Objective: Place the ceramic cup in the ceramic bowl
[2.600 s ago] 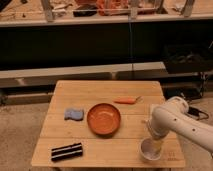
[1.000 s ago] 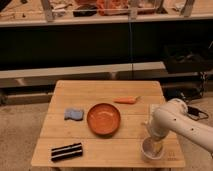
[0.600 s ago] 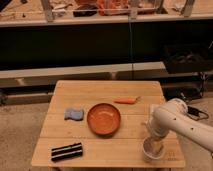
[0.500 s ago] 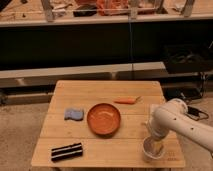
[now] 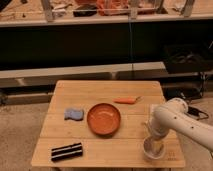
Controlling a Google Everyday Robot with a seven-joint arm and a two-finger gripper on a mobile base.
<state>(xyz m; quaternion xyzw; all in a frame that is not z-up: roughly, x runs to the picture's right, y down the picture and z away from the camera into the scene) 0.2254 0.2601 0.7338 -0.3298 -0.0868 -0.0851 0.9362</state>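
The ceramic cup (image 5: pixel 153 149), small and white with a pale inside, stands on the wooden table (image 5: pixel 105 90) near its front right corner. My gripper (image 5: pixel 152 139) hangs straight down over it from the white arm (image 5: pixel 177 120) that reaches in from the right. It is open, with its tips at the cup's rim. The cup rests on the table, and part of it is hidden by the gripper. The ceramic bowl (image 5: pixel 103 119), wide, glossy and orange-brown, sits empty at the table's middle, to the left of the cup.
A blue sponge (image 5: pixel 73 114) lies left of the bowl. An orange carrot-like piece (image 5: pixel 126 100) lies behind it. A black ribbed object (image 5: pixel 67 151) sits at the front left. Dark shelving (image 5: pixel 100 45) runs behind the table.
The gripper has sunk slightly lower around the cup. The cup has shifted slightly to the right; the bowl and the other things have not moved.
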